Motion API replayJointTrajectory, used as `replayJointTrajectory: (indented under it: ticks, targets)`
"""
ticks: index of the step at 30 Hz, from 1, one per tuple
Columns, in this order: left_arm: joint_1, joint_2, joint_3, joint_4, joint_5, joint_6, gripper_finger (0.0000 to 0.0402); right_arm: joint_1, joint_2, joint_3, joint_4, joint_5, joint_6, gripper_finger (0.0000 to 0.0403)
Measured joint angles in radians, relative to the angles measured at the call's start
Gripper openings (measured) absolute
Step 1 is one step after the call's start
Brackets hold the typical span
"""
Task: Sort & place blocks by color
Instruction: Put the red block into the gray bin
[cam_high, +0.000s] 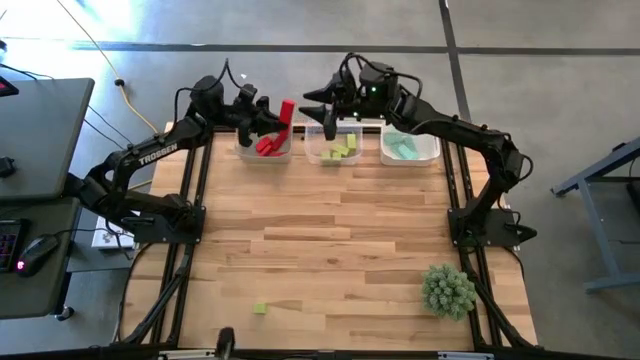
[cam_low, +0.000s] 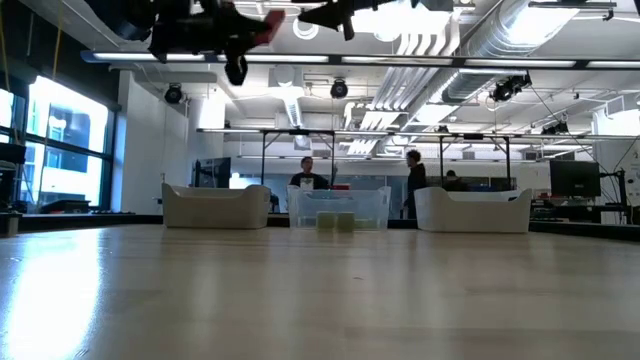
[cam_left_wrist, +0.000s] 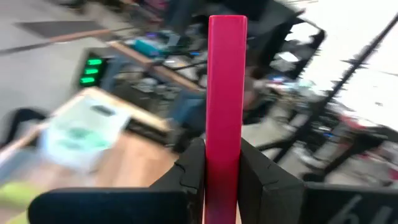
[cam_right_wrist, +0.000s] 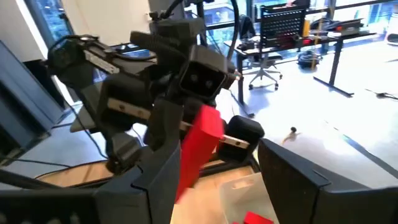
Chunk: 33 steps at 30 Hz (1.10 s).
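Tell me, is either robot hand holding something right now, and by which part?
Yes. The left hand pinches a long red block by one end, above the bin holding red blocks. The right hand is open and holds nothing.

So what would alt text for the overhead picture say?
The left tool holds a long red block above the left of three bins at the table's far edge; the right tool hangs open over the middle bin. One green block lies well to the left of a spiky plant.

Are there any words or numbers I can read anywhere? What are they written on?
"TROSSEN": white letters on the left arm, seen from above.
Nothing else can be read: the bins, the red block and the things in the room behind show no clear words or numbers.
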Motion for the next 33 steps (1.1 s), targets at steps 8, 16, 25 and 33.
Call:
replayJointTrajectory:
  ticks: [8,16,25,33]
  targets:
    - [0.047,0.000,0.000,-0.319,-0.297,0.248,0.0033,-0.062,0.000,0.000,-0.032,0.000,-0.002,0.0201]
    - [0.059,0.000,0.000,-0.602,-0.594,0.415,0.0033,-0.104,0.000,0.000,-0.102,-0.002,-0.007,0.0201]
    - [0.060,0.076,0.000,-0.682,-0.775,0.435,0.0037,-0.118,0.000,0.000,-0.147,-0.002,-0.055,0.0201]
    - [0.060,0.196,0.000,-0.698,-0.843,0.424,0.0040,-0.118,0.000,0.000,-0.175,-0.002,-0.055,0.0201]
